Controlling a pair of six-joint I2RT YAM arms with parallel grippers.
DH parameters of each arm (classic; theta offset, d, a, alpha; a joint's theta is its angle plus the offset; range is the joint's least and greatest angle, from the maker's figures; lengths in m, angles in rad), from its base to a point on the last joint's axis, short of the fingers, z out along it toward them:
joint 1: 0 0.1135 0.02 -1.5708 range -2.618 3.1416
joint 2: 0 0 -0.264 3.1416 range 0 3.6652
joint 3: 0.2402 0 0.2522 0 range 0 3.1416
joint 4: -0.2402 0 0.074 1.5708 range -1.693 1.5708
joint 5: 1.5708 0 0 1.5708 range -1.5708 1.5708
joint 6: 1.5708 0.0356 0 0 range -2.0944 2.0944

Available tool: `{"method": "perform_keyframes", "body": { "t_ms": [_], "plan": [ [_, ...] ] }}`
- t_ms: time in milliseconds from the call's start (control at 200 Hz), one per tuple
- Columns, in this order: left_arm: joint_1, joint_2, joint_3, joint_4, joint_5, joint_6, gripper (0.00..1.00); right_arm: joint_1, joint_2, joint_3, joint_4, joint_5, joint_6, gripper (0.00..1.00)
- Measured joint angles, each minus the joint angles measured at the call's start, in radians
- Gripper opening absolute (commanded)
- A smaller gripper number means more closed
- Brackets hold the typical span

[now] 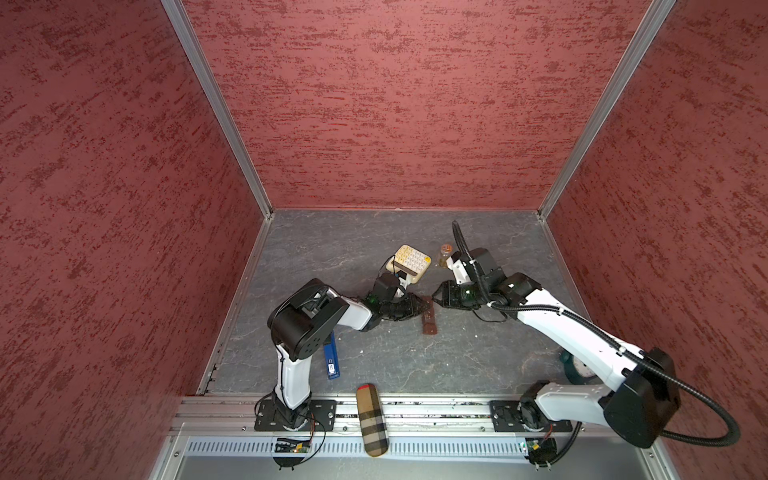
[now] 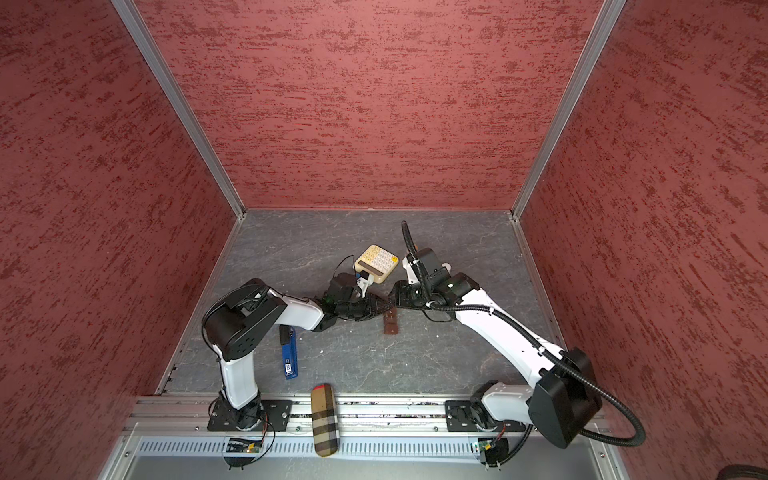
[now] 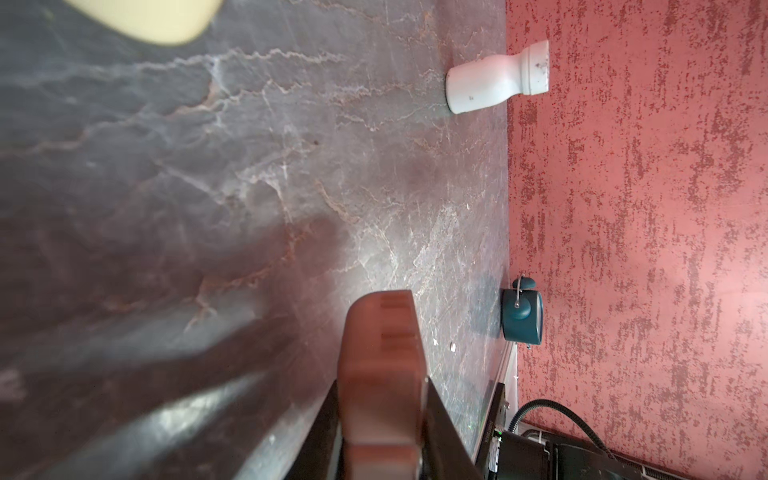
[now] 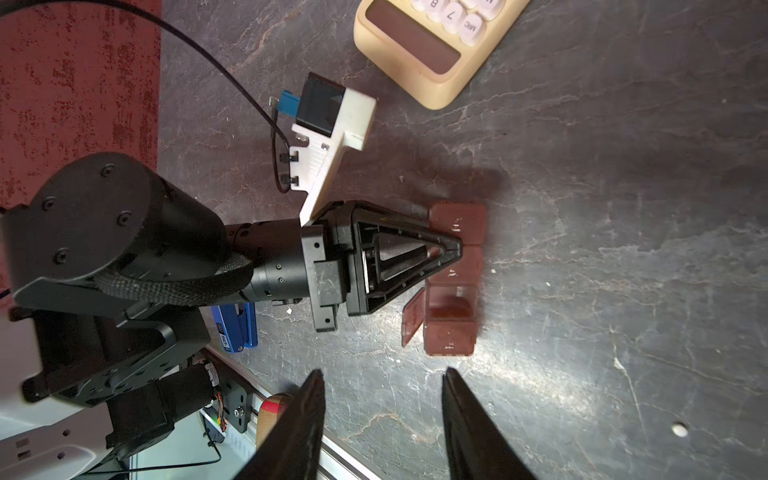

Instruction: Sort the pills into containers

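The containers [image 1: 429, 322] form one dark brown strip box lying on the slate floor, seen in both top views [image 2: 391, 324]. My left gripper [image 1: 427, 308] is shut on the box's far part; the left wrist view shows the box [image 3: 382, 357] squeezed between the black jaws. One compartment lid [image 4: 413, 318] stands open in the right wrist view. My right gripper [image 4: 383, 370] is open and empty, hovering just off the box's far end. Tiny white pills lie loose on the floor [image 4: 680, 429] [image 3: 453, 347].
A cream calculator [image 1: 411, 259] and an amber bottle [image 1: 445, 253] stand behind the box. A white bottle [image 3: 494, 81] and a teal alarm clock [image 3: 521, 311] sit by the right wall. A blue stapler [image 1: 331, 361] and a plaid case [image 1: 372, 419] lie near the front rail.
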Motion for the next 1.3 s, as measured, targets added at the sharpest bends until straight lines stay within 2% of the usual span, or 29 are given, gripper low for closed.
{"method": "perform_keyframes", "body": {
  "t_ms": [180,581,832,1297],
  "plan": [
    [0.000,0.007,0.016,-0.027,-0.002,0.013,0.32,-0.013,-0.001,-0.010,-0.005,0.000,-0.010,0.48],
    [0.004,0.039,0.040,-0.042,0.000,0.022,0.38,-0.023,-0.004,-0.034,-0.006,-0.001,-0.013,0.48],
    [0.017,0.013,0.026,-0.040,-0.003,0.040,0.57,-0.023,-0.006,-0.039,-0.006,-0.002,-0.013,0.49],
    [0.023,-0.096,-0.009,-0.214,-0.054,0.108,0.57,-0.023,-0.005,-0.039,-0.005,-0.002,-0.013,0.49]
  ]
}}
